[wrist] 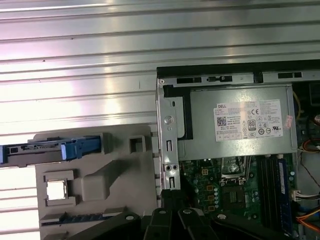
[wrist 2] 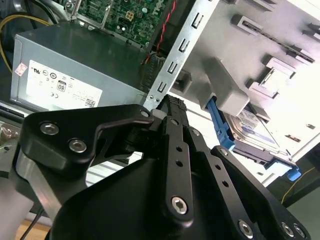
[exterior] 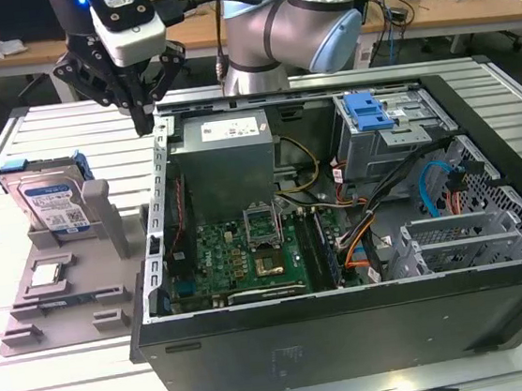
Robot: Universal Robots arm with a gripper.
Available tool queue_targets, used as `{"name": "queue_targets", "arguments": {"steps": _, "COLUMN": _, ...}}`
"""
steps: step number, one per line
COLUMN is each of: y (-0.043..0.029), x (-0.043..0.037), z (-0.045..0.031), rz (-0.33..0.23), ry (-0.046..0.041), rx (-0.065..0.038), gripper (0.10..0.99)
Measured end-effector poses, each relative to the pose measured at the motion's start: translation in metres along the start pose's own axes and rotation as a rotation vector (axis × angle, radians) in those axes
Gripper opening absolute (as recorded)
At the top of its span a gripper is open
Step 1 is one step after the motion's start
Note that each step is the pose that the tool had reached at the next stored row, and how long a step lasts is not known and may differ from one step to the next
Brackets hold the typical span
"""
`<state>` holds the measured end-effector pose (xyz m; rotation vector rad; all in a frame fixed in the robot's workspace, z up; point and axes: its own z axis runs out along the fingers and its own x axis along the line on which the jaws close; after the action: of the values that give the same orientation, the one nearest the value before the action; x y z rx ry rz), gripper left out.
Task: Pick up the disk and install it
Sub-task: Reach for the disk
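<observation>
The disk [exterior: 49, 201] stands on edge in a slot of the grey holder [exterior: 75, 302] at the exterior view's left, silver with a white-and-blue label and blue rails. It also appears in the second wrist view [wrist 2: 255, 131] and edge-on in the first wrist view [wrist: 55, 148]. My gripper [exterior: 144, 122] hangs above the back corner of the computer case's wall, to the right of the disk and apart from it. Its black fingers [wrist 2: 172, 130] lie together with nothing between them.
The open computer case [exterior: 352, 336] lies on the slatted metal table with its power supply [exterior: 224, 157], motherboard and cables exposed. A bare blue bracket [exterior: 369, 109] sits on the metal drive cage. A small square silver chip [exterior: 48, 273] rests in the holder.
</observation>
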<state>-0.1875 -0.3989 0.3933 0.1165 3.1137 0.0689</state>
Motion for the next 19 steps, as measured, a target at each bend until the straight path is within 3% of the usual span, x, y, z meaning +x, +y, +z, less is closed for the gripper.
{"name": "queue_targets", "arguments": {"steps": 6, "y": -0.0007, "x": 0.0095, "z": -0.0003, "rz": 0.000, "ry": 0.0000, "rx": 0.000, "gripper": 0.106}}
{"name": "queue_targets", "arguments": {"steps": 19, "y": -0.0016, "x": 0.0213, "z": -0.0006, "rz": 0.000, "ry": 0.0000, "rx": 0.000, "gripper": 0.106}}
